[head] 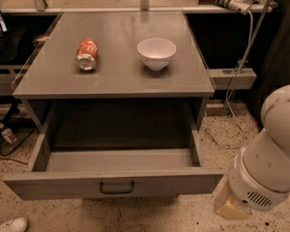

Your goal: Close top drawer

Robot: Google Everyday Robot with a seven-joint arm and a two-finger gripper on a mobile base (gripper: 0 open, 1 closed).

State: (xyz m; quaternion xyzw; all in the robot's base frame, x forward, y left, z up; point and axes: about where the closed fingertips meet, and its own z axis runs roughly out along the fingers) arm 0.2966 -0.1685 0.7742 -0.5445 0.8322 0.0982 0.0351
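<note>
Left of hand (pixel 230 208) | top drawer (pixel 116 182) pulled open | hand lower right

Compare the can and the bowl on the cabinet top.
The can lies on its side; the bowl stands upright. The can is red, the bowl white. Both sit on the cabinet top, above the open top drawer. The tool hangs right of the drawer front.

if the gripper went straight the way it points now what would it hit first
Probably the speckled floor: the gripper hangs low on the right, just past the front corner of the top drawer, and seems to point down. Depth is unclear; that corner could come first.
</note>
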